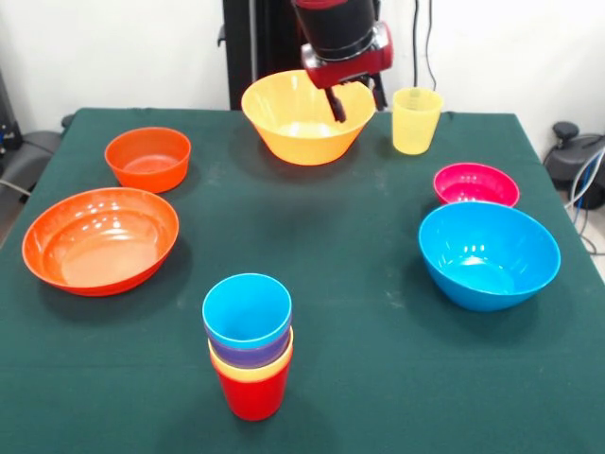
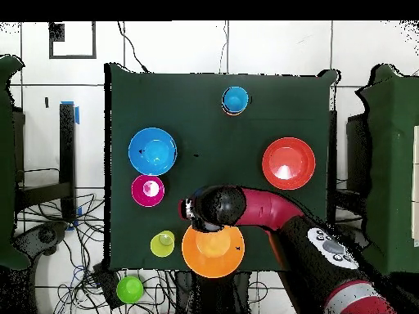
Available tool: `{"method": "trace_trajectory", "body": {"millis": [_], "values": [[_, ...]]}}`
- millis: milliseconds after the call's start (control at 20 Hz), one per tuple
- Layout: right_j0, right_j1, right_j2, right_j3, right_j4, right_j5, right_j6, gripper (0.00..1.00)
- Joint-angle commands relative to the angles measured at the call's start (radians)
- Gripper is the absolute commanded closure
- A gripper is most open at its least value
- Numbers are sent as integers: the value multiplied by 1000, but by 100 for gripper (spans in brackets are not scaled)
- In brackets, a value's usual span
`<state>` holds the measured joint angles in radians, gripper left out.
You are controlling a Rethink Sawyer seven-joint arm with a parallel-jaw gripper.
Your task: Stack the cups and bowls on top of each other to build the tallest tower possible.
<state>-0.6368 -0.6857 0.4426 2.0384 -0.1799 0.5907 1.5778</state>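
Note:
My gripper (image 1: 357, 106) hangs open and empty over the right rim of the large yellow-orange bowl (image 1: 302, 128) at the table's far side. One finger (image 1: 337, 106) is over the bowl and the other is outside it. A pale yellow cup (image 1: 416, 120) stands upright just right of the gripper. At the near edge stands the tower (image 1: 249, 350): a red cup at the base, then yellow-orange and purple cups, with a blue cup (image 1: 247, 310) on top. The overhead view shows the tower (image 2: 235, 100), the large bowl (image 2: 213, 252) and the pale yellow cup (image 2: 162, 243).
A small orange bowl (image 1: 147, 158) and a wide shallow orange bowl (image 1: 100, 239) sit on the left. A small magenta bowl (image 1: 475, 184) and a large blue bowl (image 1: 489, 253) sit on the right. A green object (image 2: 129, 289) lies off the table.

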Motion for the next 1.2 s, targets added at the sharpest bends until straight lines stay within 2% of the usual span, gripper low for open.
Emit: {"method": "trace_trajectory", "body": {"millis": [50, 750, 1200], "values": [[40, 61, -19, 84, 4, -109, 164, 0], [51, 53, 4, 167, 17, -144, 160, 0], [93, 131, -41, 150, -9, -240, 179, 0]]}}
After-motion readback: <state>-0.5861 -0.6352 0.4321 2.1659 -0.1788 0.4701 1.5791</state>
